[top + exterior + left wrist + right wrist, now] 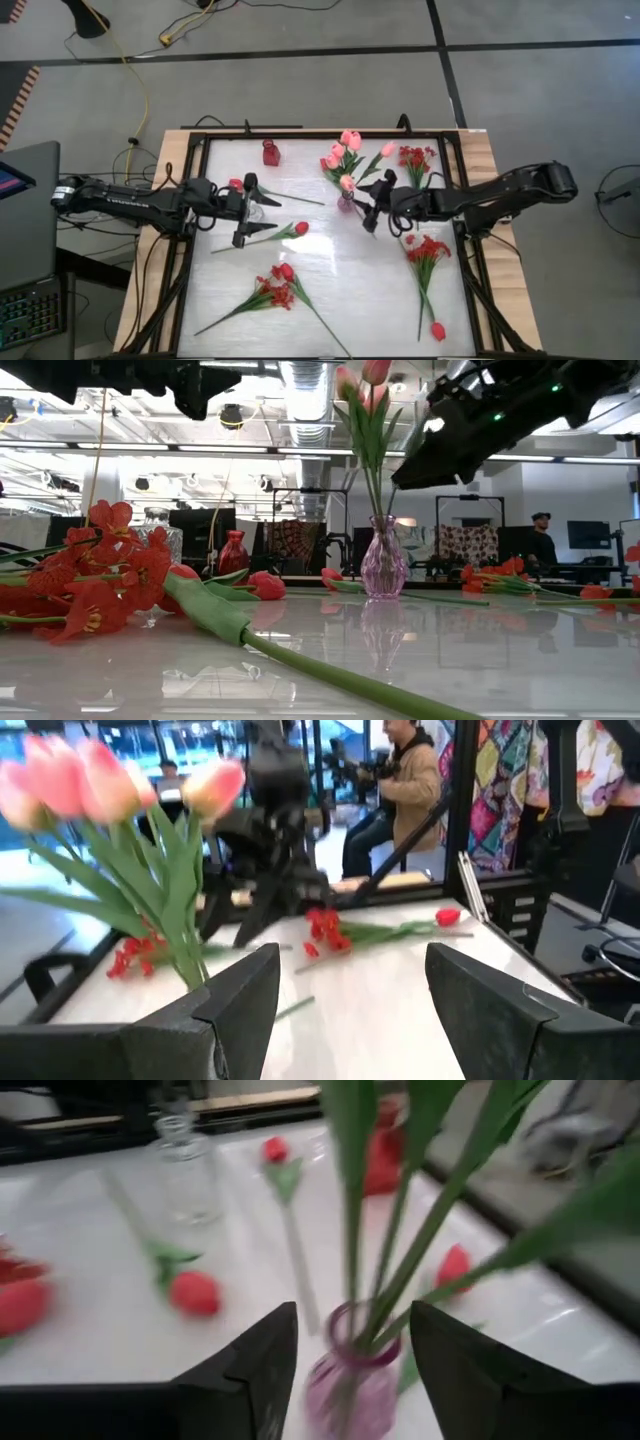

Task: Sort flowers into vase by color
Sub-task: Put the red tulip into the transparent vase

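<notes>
Pink tulips [345, 150] stand in the purple glass vase [384, 563] mid-table, the right gripper [350, 1370] parted and empty just beside it, while the left gripper [250, 210] hangs wide over loose red tulips [296, 229].

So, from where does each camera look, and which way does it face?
High: above the table, straight down; both arms, left hand, right hand.
Low: table height, level across into the room; pink vase, an arm overhead.
Left wrist: past its open fingers toward pink tulips.
Right wrist: past its open fingers down at the vase.
All four show the tulips.
</notes>
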